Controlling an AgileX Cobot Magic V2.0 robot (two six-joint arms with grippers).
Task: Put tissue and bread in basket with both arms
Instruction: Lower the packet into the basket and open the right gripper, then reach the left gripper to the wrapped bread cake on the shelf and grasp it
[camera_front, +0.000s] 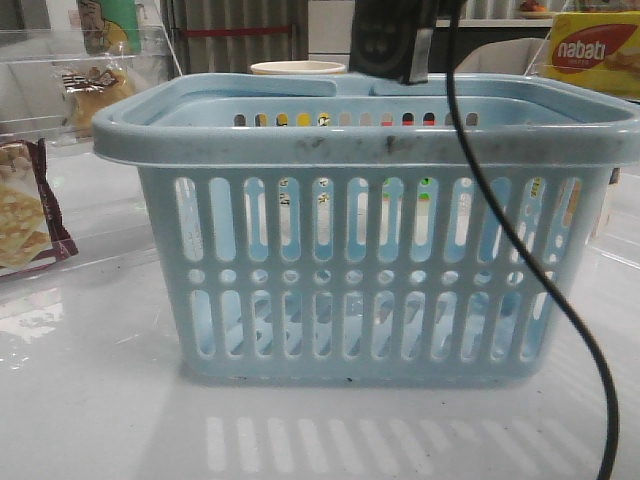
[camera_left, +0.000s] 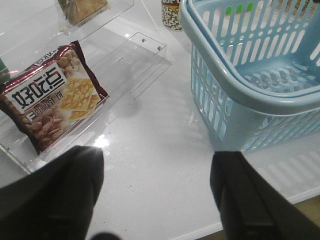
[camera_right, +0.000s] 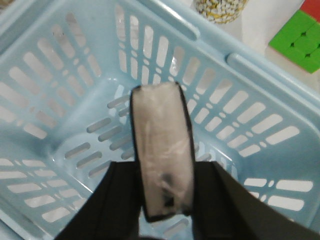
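The right hand (camera_right: 165, 200) is clamped on the tissue packet (camera_right: 162, 150), holding it edge-up above the open light-blue basket (camera_front: 370, 135), probably so it can drop straight in. The left hand (camera_left: 157, 192) hangs with fingers apart over the glossy white bench (camera_left: 150, 130), near a cracker packet (camera_left: 50, 102) on a clear acrylic stand. The bread (camera_front: 92, 88) lies towards the bench's far left corner.

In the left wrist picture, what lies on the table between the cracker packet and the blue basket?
Mostly bare white table. Only a corner of the clear shelf under the cracker packet reaches toward the basket. This shows in the left wrist view.
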